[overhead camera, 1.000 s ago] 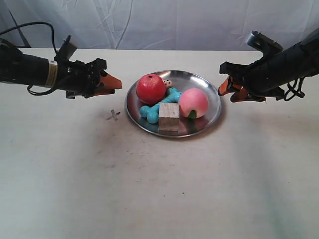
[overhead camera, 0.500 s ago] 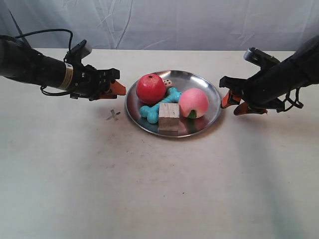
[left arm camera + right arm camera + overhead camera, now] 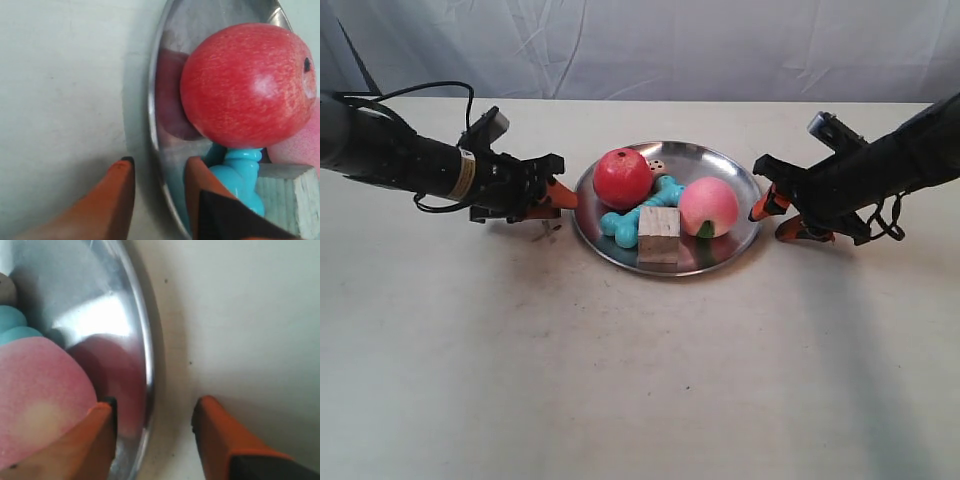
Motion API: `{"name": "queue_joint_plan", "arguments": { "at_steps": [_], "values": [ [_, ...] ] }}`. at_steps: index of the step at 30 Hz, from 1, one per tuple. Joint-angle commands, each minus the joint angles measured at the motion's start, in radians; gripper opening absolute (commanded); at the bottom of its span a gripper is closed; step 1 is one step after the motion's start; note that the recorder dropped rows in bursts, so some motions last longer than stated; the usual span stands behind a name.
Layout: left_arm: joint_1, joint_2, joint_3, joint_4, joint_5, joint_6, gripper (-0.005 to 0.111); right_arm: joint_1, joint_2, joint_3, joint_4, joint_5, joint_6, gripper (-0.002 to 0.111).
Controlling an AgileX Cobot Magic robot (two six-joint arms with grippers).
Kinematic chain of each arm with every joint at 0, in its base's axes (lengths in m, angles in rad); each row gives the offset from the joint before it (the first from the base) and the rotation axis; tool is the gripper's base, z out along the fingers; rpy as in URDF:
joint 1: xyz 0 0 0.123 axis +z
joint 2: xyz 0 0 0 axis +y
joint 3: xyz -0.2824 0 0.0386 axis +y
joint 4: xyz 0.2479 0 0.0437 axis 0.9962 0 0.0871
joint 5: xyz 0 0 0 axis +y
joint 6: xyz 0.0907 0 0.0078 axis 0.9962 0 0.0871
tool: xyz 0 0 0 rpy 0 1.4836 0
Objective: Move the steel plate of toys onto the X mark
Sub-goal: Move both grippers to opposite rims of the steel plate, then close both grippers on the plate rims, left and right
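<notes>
Steel plate [image 3: 712, 160], at frame centre on the table [image 3: 640, 380] just right of the X mark [image 3: 551, 229], likely handles rigid and slick with loose toys [image 3: 708, 206] aboard: grip its thin rim at opposite sides, where left fingers [image 3: 116, 200] and right fingers [image 3: 220, 440] stand parted astride it.

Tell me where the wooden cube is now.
In the exterior view, the wooden cube sits at the steel plate's near rim, between the turquoise bone and the pink peach.

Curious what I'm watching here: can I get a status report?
Left gripper open, straddling steel plate rim. Right gripper open, straddling opposite rim. Plate, toys aboard, beside X mark, not on it. Left arm crowds the mark.
</notes>
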Motion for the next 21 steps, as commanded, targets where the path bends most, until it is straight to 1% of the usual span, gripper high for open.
{"name": "queue_joint_plan", "arguments": {
  "at_steps": [1, 3, 4, 6, 8, 9, 11, 12, 14, 15, 21],
  "values": [
    [-0.03, 0.023, -0.013, -0.027, -0.025, -0.001, 0.034, 0.001, 0.027, 0.004, 0.011, 0.0, -0.019, 0.048],
    [-0.041, 0.036, -0.027, -0.015, -0.037, -0.001, 0.034, 0.001, 0.027, 0.004, 0.011, 0.017, -0.021, 0.048],
    [-0.047, 0.044, -0.032, -0.013, -0.045, -0.001, 0.034, 0.001, 0.027, 0.004, 0.011, 0.023, -0.021, 0.046],
    [-0.053, 0.048, -0.034, -0.013, -0.047, -0.001, 0.034, 0.001, 0.027, 0.004, 0.011, 0.034, -0.024, 0.037],
    [-0.058, 0.048, -0.034, -0.013, -0.047, -0.001, 0.033, 0.001, 0.027, 0.004, 0.011, 0.039, -0.031, 0.024],
    [-0.059, 0.048, -0.034, -0.013, -0.05, -0.001, 0.031, 0.001, 0.027, 0.004, 0.011, 0.041, -0.043, 0.017],
    [-0.059, 0.048, -0.036, -0.014, -0.06, -0.001, 0.022, 0.005, 0.027, 0.004, 0.011, 0.043, -0.054, 0.004],
    [-0.059, 0.048, -0.036, -0.014, -0.064, -0.001, 0.016, 0.009, 0.027, 0.004, 0.011, 0.045, -0.059, -0.001],
    [-0.059, 0.048, -0.036, -0.01, -0.073, -0.001, 0.003, 0.017, 0.027, 0.004, 0.009, 0.053, -0.07, -0.001],
    [-0.059, 0.048, -0.036, -0.008, -0.085, -0.001, 0.0, 0.02, 0.027, 0.004, 0.007, 0.057, -0.076, -0.001],
    [-0.059, 0.044, -0.04, -0.035, -0.161, -0.001, 0.0, 0.02, 0.006, 0.004, 0.007, 0.106, -0.078, -0.001]
  ]
}}
